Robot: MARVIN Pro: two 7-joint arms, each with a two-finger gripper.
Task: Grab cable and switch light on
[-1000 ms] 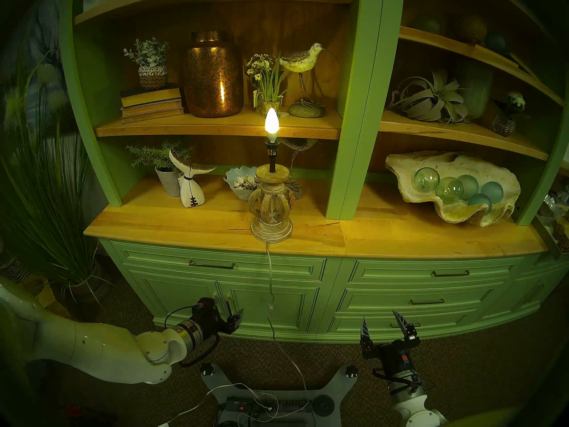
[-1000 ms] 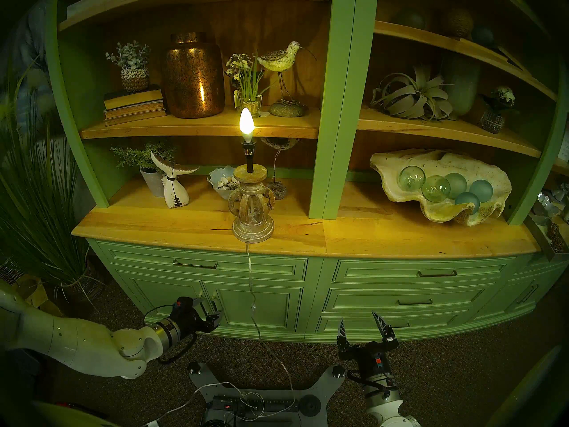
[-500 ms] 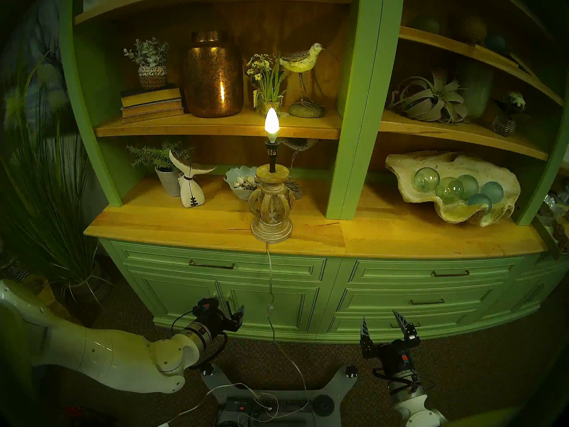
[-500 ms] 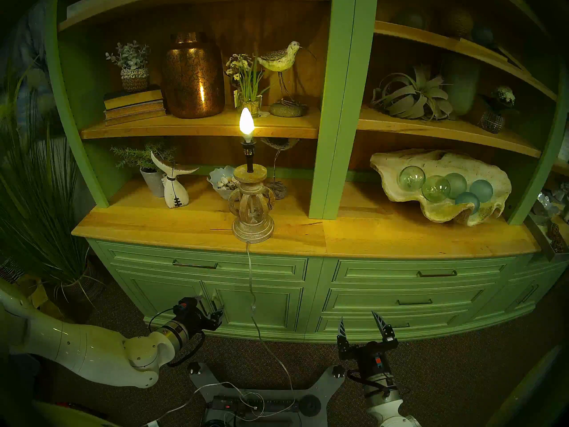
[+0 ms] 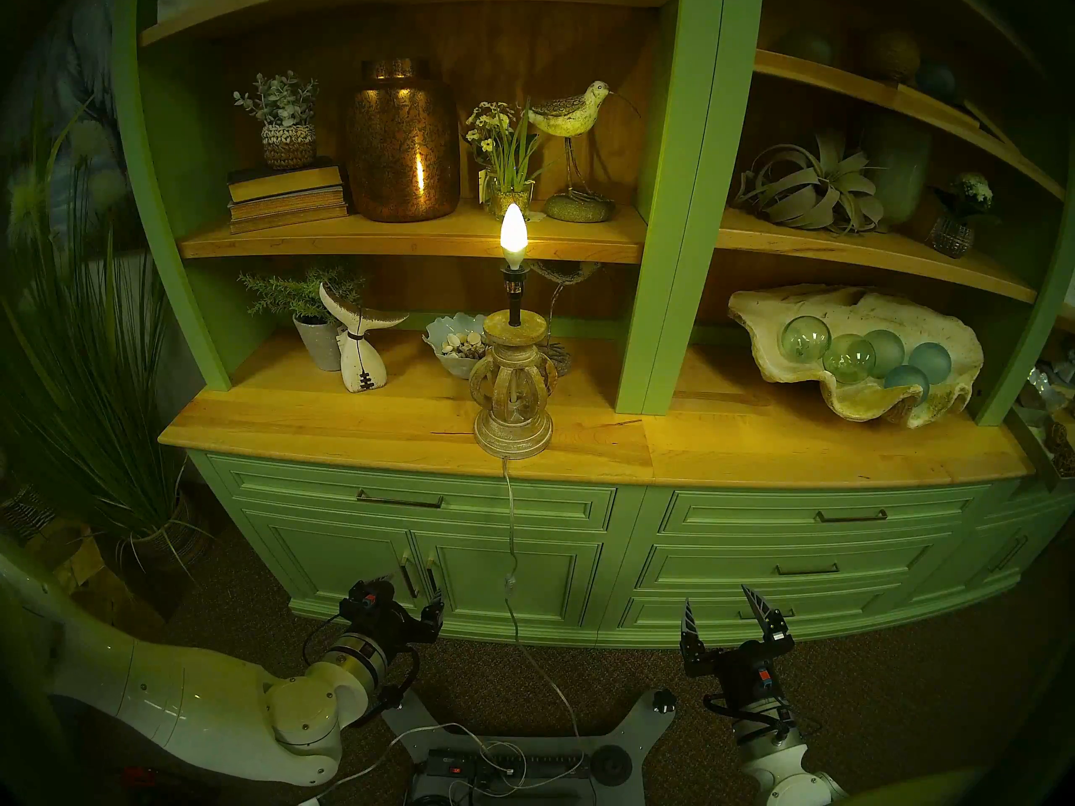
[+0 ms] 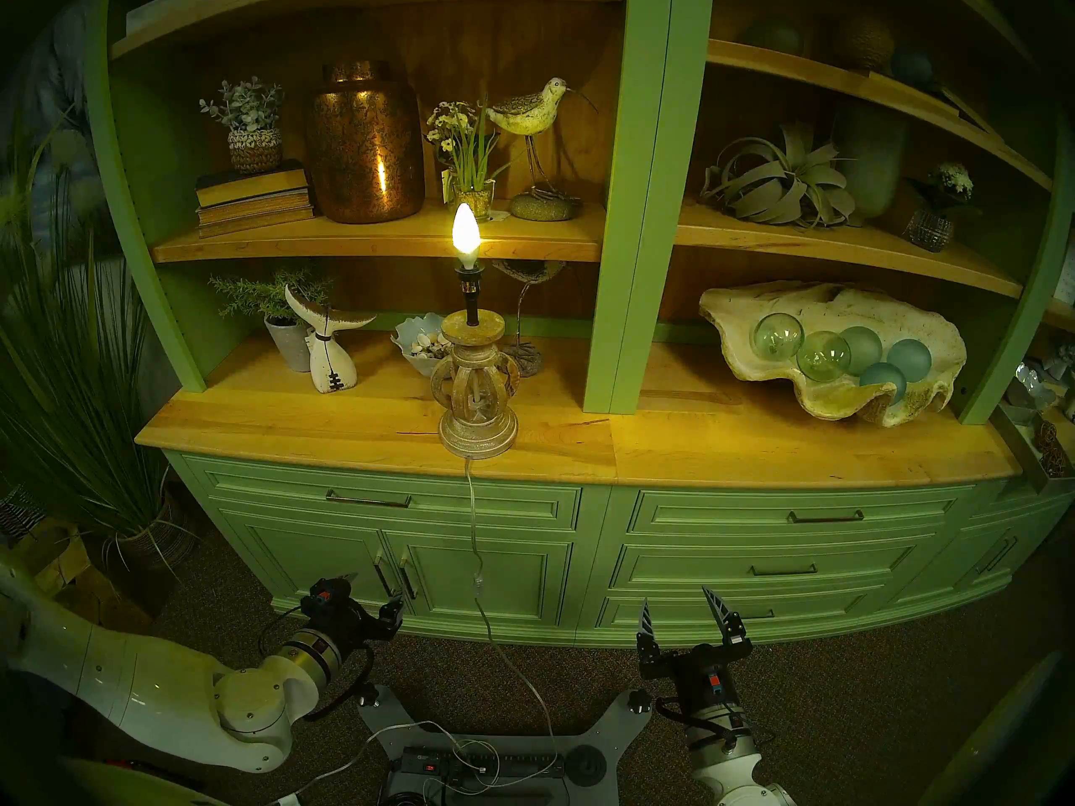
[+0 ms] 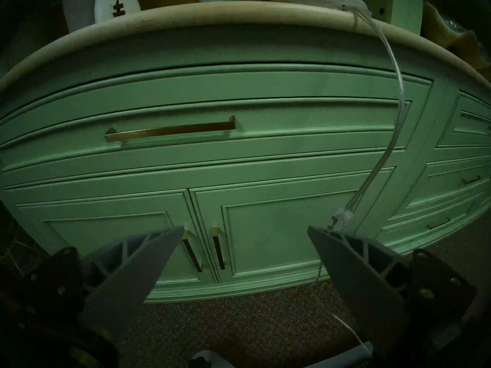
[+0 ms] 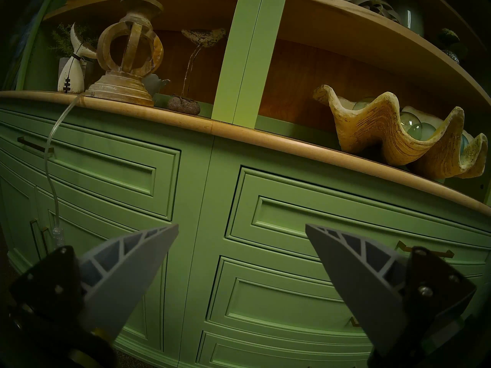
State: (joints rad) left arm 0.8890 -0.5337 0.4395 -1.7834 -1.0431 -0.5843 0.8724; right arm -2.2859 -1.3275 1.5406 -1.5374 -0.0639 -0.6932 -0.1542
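The light (image 5: pixel 512 374) stands at the front edge of the wooden surface (image 5: pixel 349 421), its bulb (image 5: pixel 513 235) glowing, so the switching looks already done by my reading. The cable (image 5: pixel 511 531) leaves the lamp foot, drops over the edge and hangs nearly straight down the green cabinet (image 5: pixel 756 555) front, its long axis running 12 to 6 o'clock, then trails across the carpet to the power strip (image 5: pixel 506 765). The clear inline switch (image 5: pixel 510 581) sits on that hanging run, about level with the door handles.

From the left end effector (image 5: pixel 427 610) the switch lies toward 2 o'clock in the head view, near but apart; in the left wrist view it sits just above the tip of the right-hand finger (image 7: pixel 353 256), outside the gap. From the right end effector (image 5: pixel 724 613) it lies toward 10 o'clock, well apart. The left arm is the nearer one.

Both end effectors have their fingers spread apart and hold nothing
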